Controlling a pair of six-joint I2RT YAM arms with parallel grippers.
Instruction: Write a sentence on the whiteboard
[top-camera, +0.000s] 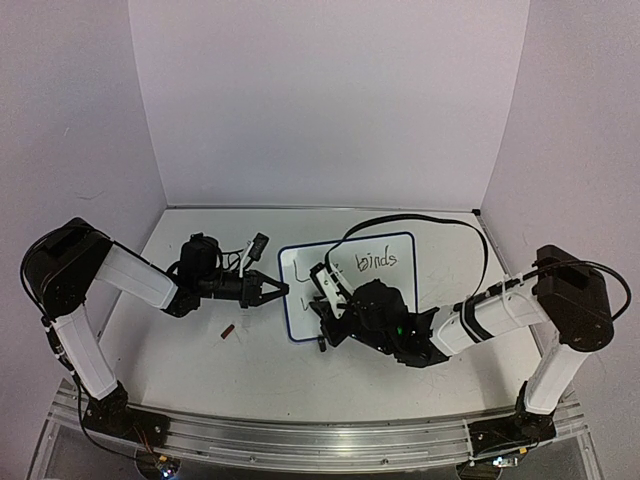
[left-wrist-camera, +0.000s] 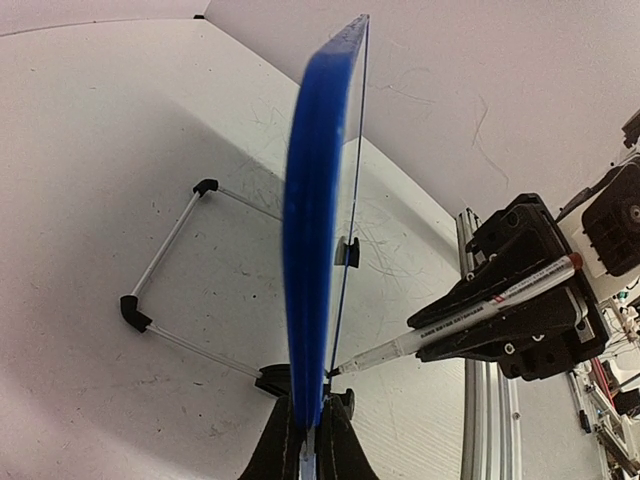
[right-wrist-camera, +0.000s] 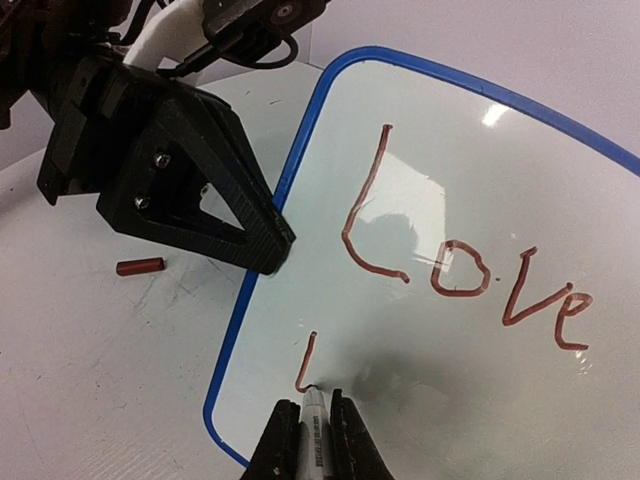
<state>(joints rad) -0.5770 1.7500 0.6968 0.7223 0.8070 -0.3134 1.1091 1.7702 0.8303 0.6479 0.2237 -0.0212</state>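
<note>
— where's the whiteboard (top-camera: 398, 290)?
— middle of the table (top-camera: 200, 350), a little right of centre, tilted up with its face toward the arms. a thin wire stand (left-wrist-camera: 175, 235) with black tips sits behind it.
— what does it look like?
— glossy white face, blue rim (right-wrist-camera: 245, 300), rounded corners.
— and the sentence (right-wrist-camera: 460, 270)?
— unfinished. the top line reads "love binds" in thin reddish-brown handwriting. below the "l", near the lower left corner, the second line is one short stroke (right-wrist-camera: 305, 365) so far.
</note>
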